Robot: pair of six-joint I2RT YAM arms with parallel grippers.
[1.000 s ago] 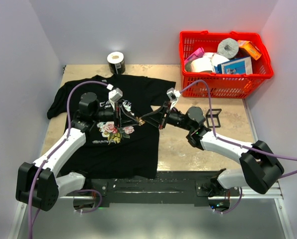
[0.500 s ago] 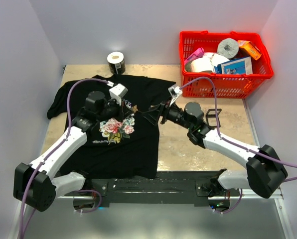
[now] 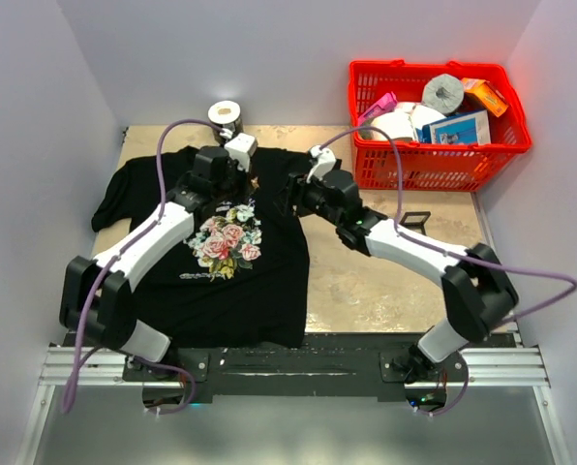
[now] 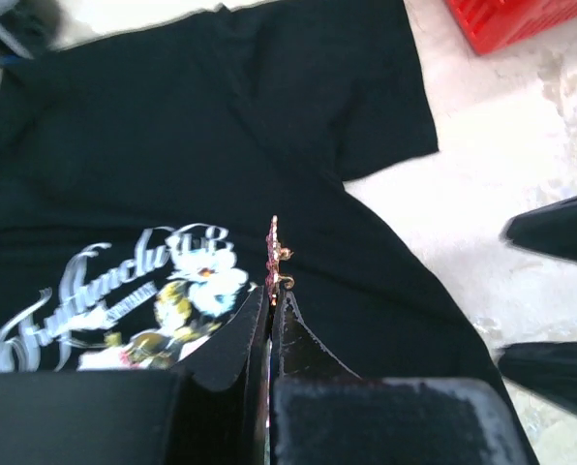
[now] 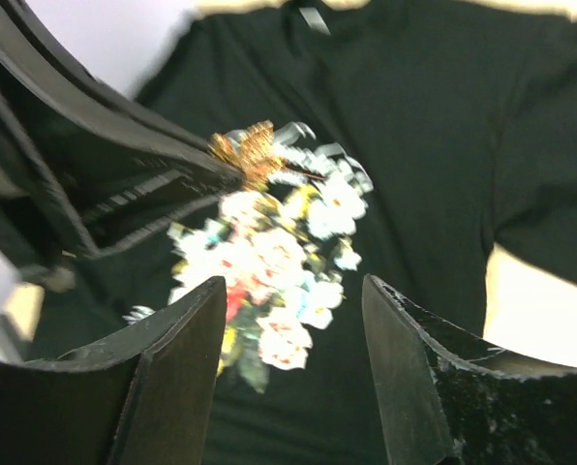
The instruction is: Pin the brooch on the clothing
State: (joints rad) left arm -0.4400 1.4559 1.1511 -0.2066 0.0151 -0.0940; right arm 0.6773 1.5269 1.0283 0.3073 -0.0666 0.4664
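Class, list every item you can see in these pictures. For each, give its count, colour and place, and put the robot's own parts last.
T-shirt: 1, black with rose print, flat on the table's left half.
brooch: 1, gold-coloured, held above the T-shirt.
table: 1, beige, under everything.
striped roll: 1, black and white, far table edge beyond the collar.
basket: 1, red, far right corner.
grey roll, white roll, blue-and-white box, orange box, pink item: 1 each, inside the basket.
wire frame: 1, black, before the basket.
left pincer: 1, black, shut on the brooch.
right pincer: 1, black, open, facing the brooch.
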